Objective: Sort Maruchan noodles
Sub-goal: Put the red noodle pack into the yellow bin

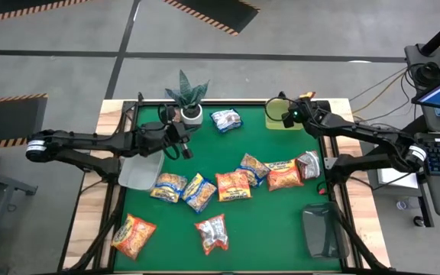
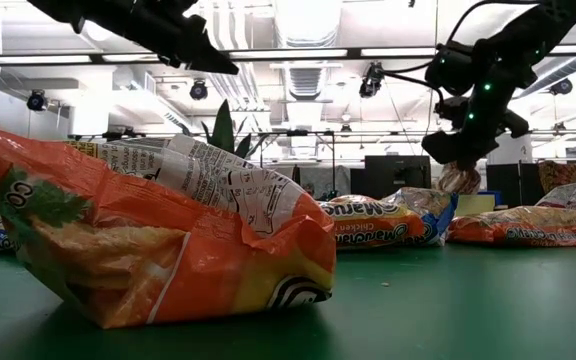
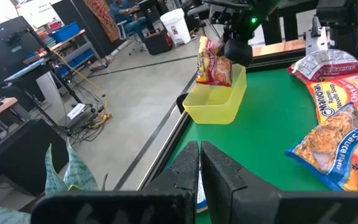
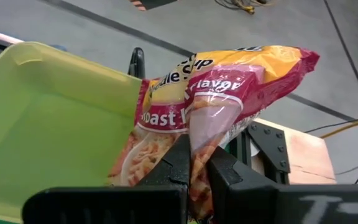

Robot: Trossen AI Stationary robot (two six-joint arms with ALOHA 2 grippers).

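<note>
**Right gripper holds a packet over the lime-green tray**

Green matting covers your tabletop (image 1: 266, 229), which sits on a grey floor marked with hazard stripes. Your right gripper (image 1: 287, 116) is at the far right corner, fingers pinched on a red-and-yellow noodle packet (image 4: 216, 93) that hangs above the lime-green tray (image 1: 275, 122); the left wrist view shows the packet (image 3: 213, 62) clear of the tray (image 3: 219, 102), not resting in it.

Your left gripper (image 1: 183, 143) sits near the far left corner, just beside the potted plant (image 1: 189, 97). Its fingers (image 3: 188, 171) are pressed together with nothing between them.

The other Maruchan noodles (image 1: 235, 185) lie loose on the mat. You have a row across the middle, from a yellow packet (image 1: 168, 186) and a blue-edged one (image 1: 199, 192) on the left to a silver-red one (image 1: 308, 163) near the right edge. One blue-and-white packet (image 1: 226, 120) lies alone by the far edge, between the plant and the tray. An orange packet (image 1: 133, 234) lies at the near left corner and a red-silver one (image 1: 212, 233) by the near edge. Two clear plastic bins rest at the left edge (image 1: 140, 169) and the near right corner (image 1: 321, 229).
</note>
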